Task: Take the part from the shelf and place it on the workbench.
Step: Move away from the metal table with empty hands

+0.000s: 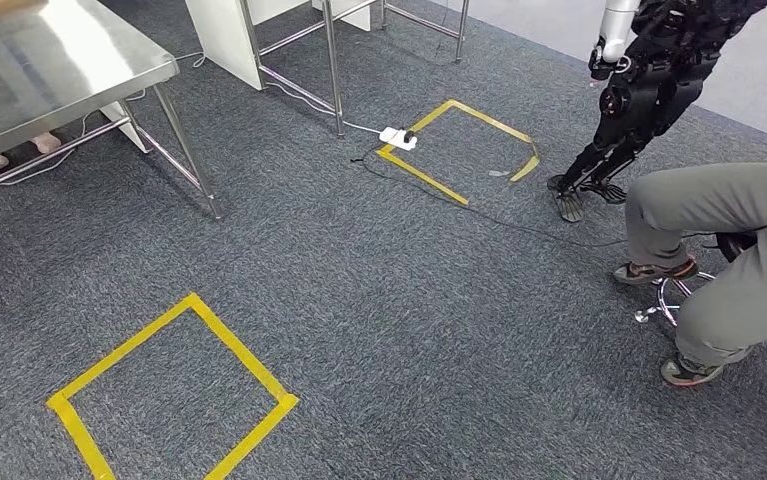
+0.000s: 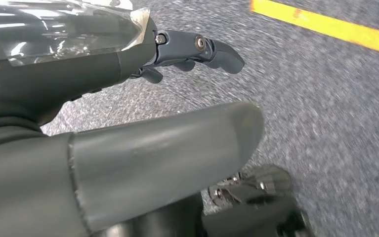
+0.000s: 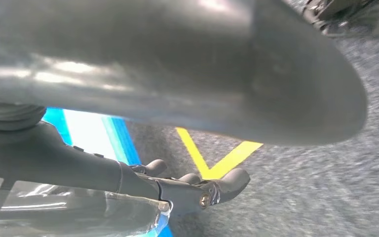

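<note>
I see left hand [image 2: 128, 148] open and empty, clear wrap on the hand itself, right hand [image 3: 177, 98] likewise open and empty, grey carpet [image 1: 409, 300], yellow tape square [image 1: 174, 390].

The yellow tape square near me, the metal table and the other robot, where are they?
yellow tape square [image 1: 241, 359], head view, its right strip
metal table [image 1: 49, 75], head view, bare shiny top
other robot [image 1: 649, 95], head view, its dark leg

I get even, bright head-view light with glare on the steel surface [image 1: 49, 70]; both wrist views are motion-blurred.
</note>
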`<state>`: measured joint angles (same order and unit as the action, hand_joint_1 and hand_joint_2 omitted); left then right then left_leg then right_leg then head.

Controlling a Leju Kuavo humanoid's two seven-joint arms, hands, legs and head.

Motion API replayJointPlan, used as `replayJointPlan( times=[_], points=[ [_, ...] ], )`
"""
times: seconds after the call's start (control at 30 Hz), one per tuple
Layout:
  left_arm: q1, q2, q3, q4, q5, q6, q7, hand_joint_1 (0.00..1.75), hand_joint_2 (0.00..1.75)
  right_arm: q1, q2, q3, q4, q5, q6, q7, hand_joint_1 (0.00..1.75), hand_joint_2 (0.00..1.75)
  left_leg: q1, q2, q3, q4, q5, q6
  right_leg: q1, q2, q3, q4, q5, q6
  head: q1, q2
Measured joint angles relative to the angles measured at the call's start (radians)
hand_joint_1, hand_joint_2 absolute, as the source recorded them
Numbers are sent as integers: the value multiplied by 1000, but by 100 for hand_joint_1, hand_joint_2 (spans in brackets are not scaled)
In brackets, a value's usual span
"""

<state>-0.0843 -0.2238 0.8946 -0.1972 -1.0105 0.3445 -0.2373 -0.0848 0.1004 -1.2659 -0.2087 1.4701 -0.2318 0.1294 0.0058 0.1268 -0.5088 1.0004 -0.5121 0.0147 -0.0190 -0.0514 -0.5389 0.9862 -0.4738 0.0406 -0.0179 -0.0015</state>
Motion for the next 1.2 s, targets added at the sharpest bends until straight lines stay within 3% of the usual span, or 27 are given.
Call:
replayJointPlan(
  times=[0.03,0.1,0.17,0.2,0.23,0.27,0.33,0.4,0.47,0.5,0.57,0.63,0.7,0.73,0.8,0.83,0.9,0.97,1.0,1.07,1.13,1.17,1.2],
  points=[
    [-1,-1,-2,0,-6,-3,0,0,0,1,1,0,0,-3,-1,2,0,0,4,-26,-5,17,-16,-6,-5,11,2,-2,4,-9,-2,0],
    [1,-2,-7,0,-24,-11,1,0,0,-1,2,-3,0,-17,-4,0,0,0,10,-96,-47,115,-82,-14,-11,36,1,-4,11,-22,-6,0],
    [4,-2,-16,0,-44,-20,6,0,0,-4,4,-11,0,-37,-7,-7,0,0,12,-126,-108,247,-143,-17,-8,64,-4,-4,14,-28,-7,0],
    [5,-2,-21,0,-52,-24,9,0,0,-5,5,-15,0,-45,-8,-10,0,0,12,-129,-125,280,-147,-18,-7,79,-5,-3,15,-28,-7,0],
    [6,-2,-26,0,-56,-25,11,0,0,-5,7,-18,0,-49,-8,-11,0,0,14,-130,-123,272,-128,-18,-7,94,-4,-2,15,-28,-7,0],
    [6,-1,-30,0,-59,-27,12,0,0,-5,8,-21,0,-52,-9,-11,0,0,16,-135,-103,226,-92,-18,-8,110,-3,0,15,-27,-7,0],
    [6,-2,-35,0,-61,-27,12,0,0,-9,10,-24,0,-53,-9,-13,0,0,23,-173,-43,92,-22,-17,-6,140,-5,9,13,-23,-8,0],
    [6,-2,-39,0,-63,-28,13,0,0,-13,12,-28,0,-54,-9,-14,0,0,23,-206,-16,23,-2,-12,-3,164,-16,15,14,-11,-7,0],
    [5,-2,-46,0,-70,-30,14,0,0,-13,13,-33,0,-62,-9,-21,0,0,15,-195,-16,17,-2,1,-3,184,-29,11,21,7,-6,0],
    [4,-2,-50,0,-78,-34,17,0,0,-13,12,-37,0,-70,-8,-25,0,0,13,-182,-15,12,3,12,-5,178,-36,14,22,13,-6,0],
    [3,-3,-64,0,-104,-46,25,0,0,-27,10,-44,0,-89,0,-21,0,0,13,-153,-15,1,14,31,-4,128,-68,66,-4,13,-2,0],
    [2,-4,-81,0,-130,-59,38,0,0,-69,6,-46,0,-100,13,19,0,0,10,-117,-18,-3,17,40,-3,76,-135,195,-62,6,3,0],
    [1,-4,-95,0,-146,-67,47,0,0,-122,-1,-45,0,-102,23,70,0,0,6,-77,-21,-2,18,40,-3,65,-183,299,-95,11,4,0],
    [0,-4,-101,0,-149,-69,50,0,0,-143,-5,-45,-1,-101,25,89,0,0,5,-61,-22,-2,18,40,-4,61,-178,300,-91,18,5,0],
    [-2,-5,-109,0,-151,-69,52,0,0,-171,-13,-45,-2,-98,27,103,0,0,4,-37,-19,-2,17,39,-4,40,-106,187,-49,33,6,0],
    [-3,-6,-111,0,-152,-69,52,0,0,-180,-15,-45,-3,-97,27,104,0,0,2,-29,-17,-1,15,35,-2,15,-62,112,-27,35,8,0],
    [-2,-8,-117,0,-153,-70,52,0,0,-191,-17,-44,-4,-97,27,103,0,0,-4,-15,-14,1,12,26,4,-18,-11,20,1,25,7,0],
    [-3,-9,-122,0,-154,-70,53,0,0,-193,-17,-43,-4,-97,27,102,0,0,-6,1,-10,1,10,14,11,-9,-13,8,6,8,3,0],
    [-3,-9,-124,0,-154,-71,53,0,0,-192,-18,-43,-5,-97,27,101,0,0,-3,4,-9,2,7,8,5,2,-14,6,9,1,1,0],
    [-4,-10,-126,0,-155,-71,53,0,0,-192,-17,-43,-6,-98,27,100,0,0,4,-36,-23,40,-25,-3,-5,24,-11,0,15,-16,-3,0],
    [-2,-11,-126,0,-156,-73,53,0,0,-193,-16,-42,-7,-101,26,98,0,0,9,-102,-75,159,-94,-9,-6,49,-11,-1,20,-28,-9,0],
    [0,-11,-126,0,-157,-74,53,0,0,-193,-16,-42,-7,-102,26,97,0,0,10,-120,-109,227,-123,-11,-4,62,-13,-1,21,-32,-10,0],
    [2,-10,-126,0,-158,-75,54,0,0,-192,-16,-42,-8,-104,26,96,0,0,11,-126,-133,274,-135,-12,-2,77,-13,0,21,-32,-10,0]
  ],
)
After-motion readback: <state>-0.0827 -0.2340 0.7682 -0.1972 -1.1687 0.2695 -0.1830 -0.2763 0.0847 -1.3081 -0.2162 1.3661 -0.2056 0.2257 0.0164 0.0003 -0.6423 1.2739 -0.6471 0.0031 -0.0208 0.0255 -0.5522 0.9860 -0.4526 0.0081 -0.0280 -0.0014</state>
